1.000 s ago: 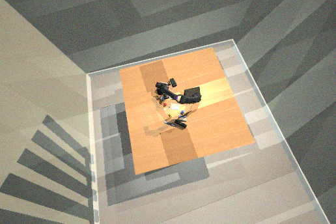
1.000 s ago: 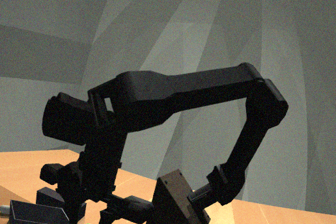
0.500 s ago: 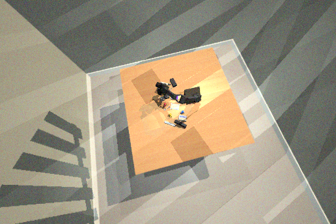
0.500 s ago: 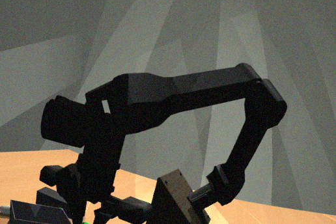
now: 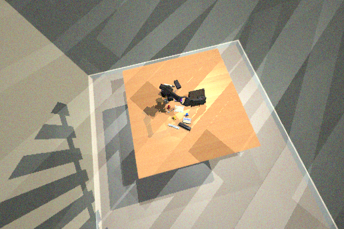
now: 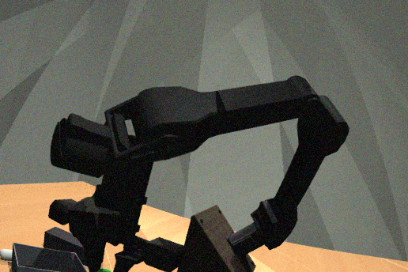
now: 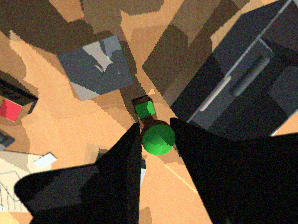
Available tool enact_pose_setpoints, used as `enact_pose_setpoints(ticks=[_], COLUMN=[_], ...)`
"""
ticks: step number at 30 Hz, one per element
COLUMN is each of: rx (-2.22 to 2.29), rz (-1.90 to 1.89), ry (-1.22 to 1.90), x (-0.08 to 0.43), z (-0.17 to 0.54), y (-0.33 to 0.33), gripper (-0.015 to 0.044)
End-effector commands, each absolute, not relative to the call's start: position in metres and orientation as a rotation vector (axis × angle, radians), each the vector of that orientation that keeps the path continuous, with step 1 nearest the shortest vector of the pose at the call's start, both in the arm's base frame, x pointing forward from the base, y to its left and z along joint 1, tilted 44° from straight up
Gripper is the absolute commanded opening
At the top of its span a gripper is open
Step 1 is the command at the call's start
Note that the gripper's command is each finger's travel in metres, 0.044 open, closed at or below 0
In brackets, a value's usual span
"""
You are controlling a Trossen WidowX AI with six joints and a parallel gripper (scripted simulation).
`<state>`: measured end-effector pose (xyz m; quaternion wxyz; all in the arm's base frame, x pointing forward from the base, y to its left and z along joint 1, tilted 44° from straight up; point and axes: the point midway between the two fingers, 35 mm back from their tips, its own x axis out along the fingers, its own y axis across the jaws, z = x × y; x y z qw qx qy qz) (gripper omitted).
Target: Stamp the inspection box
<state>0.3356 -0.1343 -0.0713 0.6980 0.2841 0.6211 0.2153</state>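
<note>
My gripper (image 7: pixel 154 125) (image 6: pixel 109 261) is shut on the green-knobbed stamp (image 7: pixel 158 140) (image 6: pixel 103 270). Its round green knob sits between the fingertips, and a small dark block with a green top shows just beyond the knob in the wrist view. No lettering can be read on it. An open dark case with a red pad (image 7: pixel 10 110) lies at the left edge of the wrist view. A pale sheet with thin lines (image 7: pixel 15 187) is partly visible at the lower left; whether it bears the inspection box cannot be told. The stamp's underside is hidden.
A dark open tray (image 7: pixel 235 65) (image 6: pixel 47 259) stands close to the right finger in the wrist view. A flat grey square (image 7: pixel 95 75) lies beyond the stamp. In the top view, a blue item (image 5: pixel 187 114), a yellow item (image 5: pixel 174 118) and a black bar (image 5: pixel 185 126) lie on the bench.
</note>
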Motion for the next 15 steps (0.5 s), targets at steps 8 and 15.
enact_pose_setpoints(ticks=[8, 15], rx=[0.622, 0.618], rz=[0.471, 0.466], ry=[1.388, 1.388], x=[0.3351, 0.3349], z=[-0.0664, -0.0637], y=[-0.1382, -0.1403], gripper=[0.0, 0.0])
